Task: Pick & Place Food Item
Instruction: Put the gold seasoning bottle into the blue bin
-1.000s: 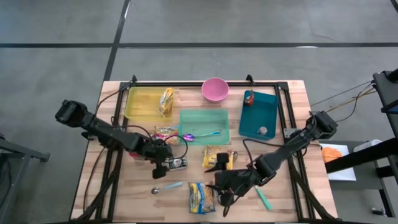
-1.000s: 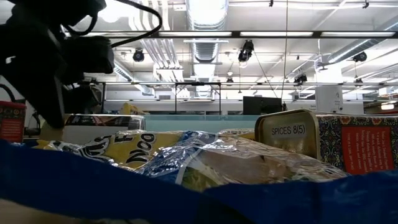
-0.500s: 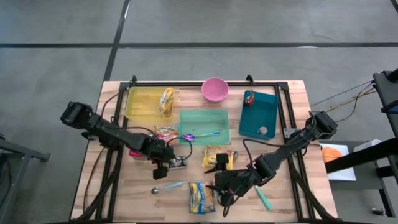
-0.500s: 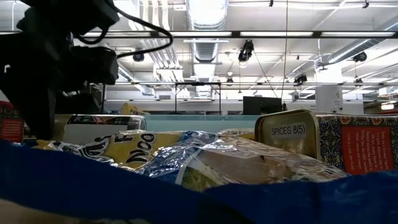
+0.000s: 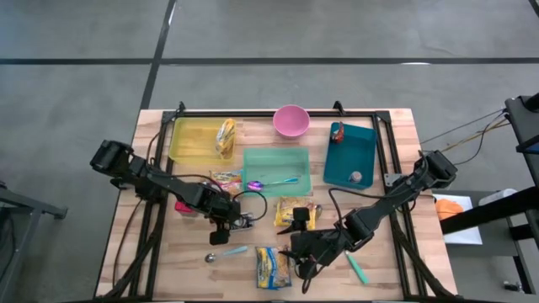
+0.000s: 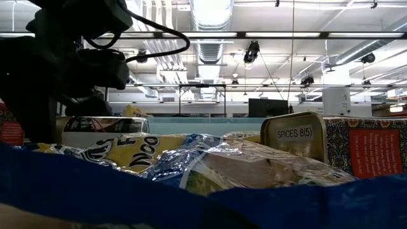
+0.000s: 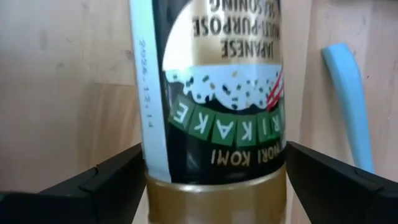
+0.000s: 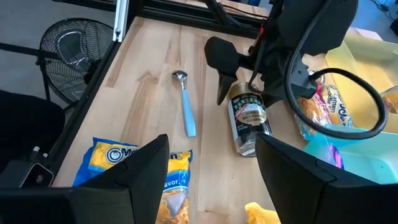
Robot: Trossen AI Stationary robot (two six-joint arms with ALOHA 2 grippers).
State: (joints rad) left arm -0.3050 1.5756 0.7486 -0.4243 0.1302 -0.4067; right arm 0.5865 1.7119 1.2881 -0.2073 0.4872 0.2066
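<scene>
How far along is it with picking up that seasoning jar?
Early. The left end effector has reached the gold-capped furikake seasoning jar lying on the wooden table, open fingers either side, not yet closed. Gripping, lifting and placing remain. The right end effector hovers open near the yellow snack bag, holding nothing.

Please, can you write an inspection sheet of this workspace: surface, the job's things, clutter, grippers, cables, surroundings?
Surface: wooden table, crowded.
Job's things: furikake seasoning jar lying on its side; yellow snack bag near the front edge.
Clutter: yellow tray, green tray, teal tray, pink bowl, light blue spoon, teal utensil.
Grippers: left gripper open, straddling the jar, not closed; right gripper open, empty, beside the snack bag.
Cables: black cable looped at the left wrist.
Surroundings: grey floor; floor fan.
</scene>
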